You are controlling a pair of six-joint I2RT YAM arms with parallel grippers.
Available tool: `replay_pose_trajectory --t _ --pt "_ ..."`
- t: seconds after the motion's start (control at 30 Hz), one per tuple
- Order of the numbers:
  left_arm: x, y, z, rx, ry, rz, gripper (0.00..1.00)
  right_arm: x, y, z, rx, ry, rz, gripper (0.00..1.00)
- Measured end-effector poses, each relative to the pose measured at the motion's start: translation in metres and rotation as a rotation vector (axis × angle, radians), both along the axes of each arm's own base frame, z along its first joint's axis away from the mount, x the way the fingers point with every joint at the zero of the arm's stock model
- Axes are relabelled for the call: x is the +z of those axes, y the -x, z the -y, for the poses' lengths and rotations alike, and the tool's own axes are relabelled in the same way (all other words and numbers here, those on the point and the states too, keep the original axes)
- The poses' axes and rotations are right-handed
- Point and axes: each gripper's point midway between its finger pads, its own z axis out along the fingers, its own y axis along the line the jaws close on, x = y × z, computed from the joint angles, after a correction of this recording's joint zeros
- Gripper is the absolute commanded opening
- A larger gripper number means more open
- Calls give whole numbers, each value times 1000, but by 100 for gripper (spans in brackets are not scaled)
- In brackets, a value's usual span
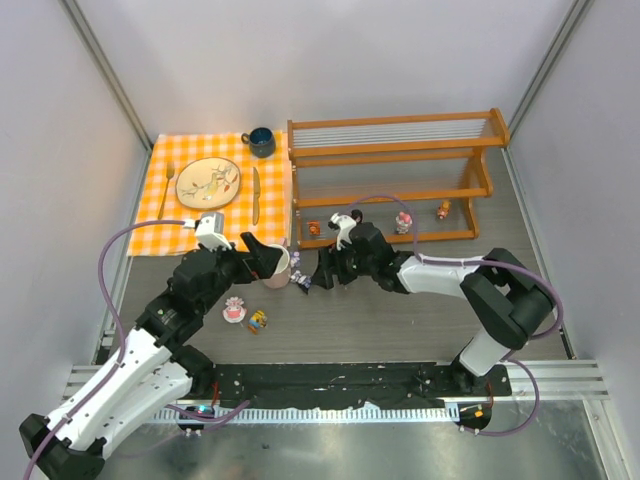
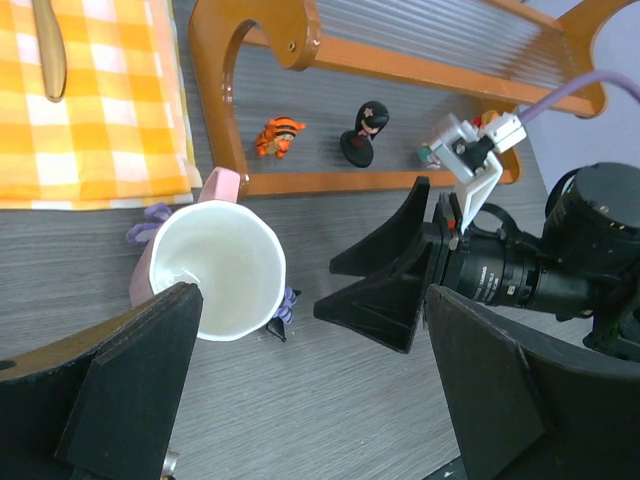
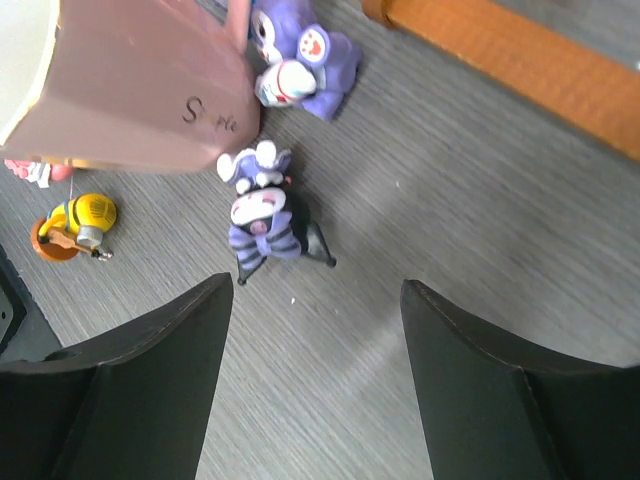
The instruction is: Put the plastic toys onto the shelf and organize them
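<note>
The shelf (image 1: 395, 170) stands at the back right. On its lowest rail stand an orange tiger toy (image 2: 278, 135), a black toy (image 2: 365, 132), a pink-white toy (image 1: 403, 222) and an orange one (image 1: 443, 210). A purple-and-black striped toy (image 3: 265, 225) lies on the table just ahead of my open right gripper (image 3: 315, 300), which has nothing between its fingers. A purple bear toy (image 3: 300, 60) leans against the mug (image 2: 215, 270). A yellow toy (image 1: 258, 321) and a pink toy (image 1: 234, 311) lie nearer the front. My left gripper (image 2: 310, 340) is wide open beside the mug and empty.
The white-and-pink mug stands upright between the two grippers, whose fingers are well apart. At the back left an orange checked cloth (image 1: 210, 190) carries a plate, a fork and a knife, with a dark blue cup (image 1: 261, 141) on its back right corner. Grey walls enclose the table.
</note>
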Motion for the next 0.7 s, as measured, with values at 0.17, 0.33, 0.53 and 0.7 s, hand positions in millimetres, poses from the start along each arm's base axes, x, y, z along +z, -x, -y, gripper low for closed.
replay_pose_trajectory --t 0.17,0.33,0.53,0.7 --pt "-7 -2 1 -1 -18 -21 100 3 -8 -12 45 -6 24 74" --pt "-6 -2 2 -1 -15 -16 100 -1 -9 -20 88 -7 30 75" --pt "-5 -3 2 -1 -12 -13 100 -5 -9 -33 137 -1 37 75" --pt "-5 -3 2 0 -12 -12 100 -7 -8 -42 167 -1 39 75"
